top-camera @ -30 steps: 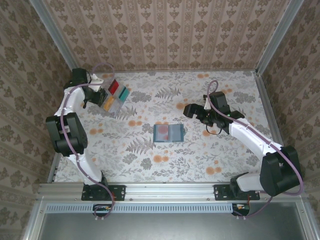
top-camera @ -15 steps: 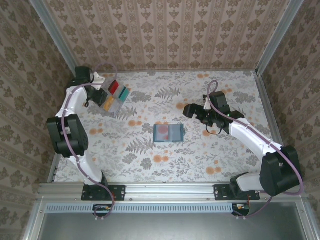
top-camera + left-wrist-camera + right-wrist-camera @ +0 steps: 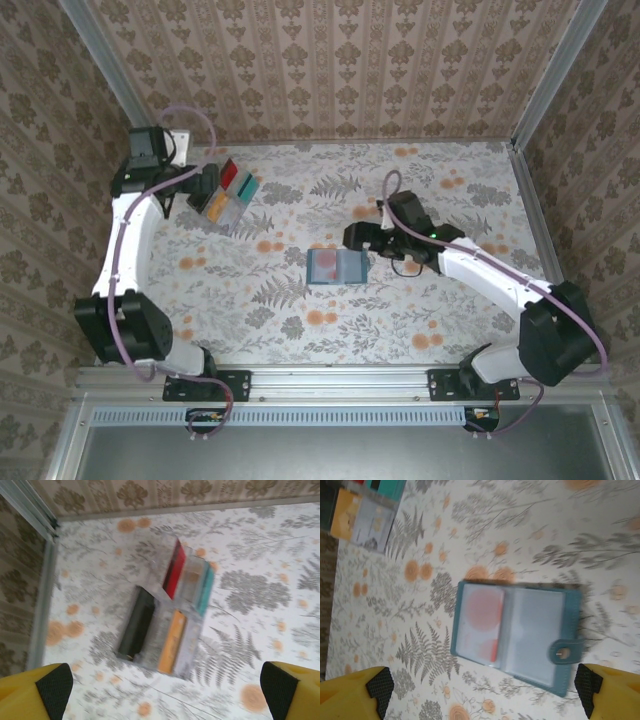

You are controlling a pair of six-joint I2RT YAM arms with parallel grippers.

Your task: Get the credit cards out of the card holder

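Note:
The teal-blue card holder [image 3: 337, 266] lies open in the middle of the table, grey-blue inside [image 3: 517, 630], snap tab to the right. A card with a red circle [image 3: 482, 609] sits in its left pocket. Red [image 3: 174, 570], teal [image 3: 205, 591], black [image 3: 136, 624], yellow-orange [image 3: 171, 641] and pale grey [image 3: 191, 637] credit cards lie grouped at the far left [image 3: 232, 192]. My left gripper [image 3: 200, 186] hangs open just left of that group, nothing between its pads [image 3: 54, 690]. My right gripper [image 3: 358, 238] is open above the holder's far right edge, its pads [image 3: 587, 685] apart.
A metal rail [image 3: 40, 605] and the papered wall run along the table's left edge close to the cards. The back wall [image 3: 330, 70] rises beyond them. Floral tablecloth [image 3: 300, 330] stretches bare between the holder and the arm bases.
My left gripper's jaws have opened wide and the arm has drawn back from the cards. My right gripper has moved left, toward the card holder.

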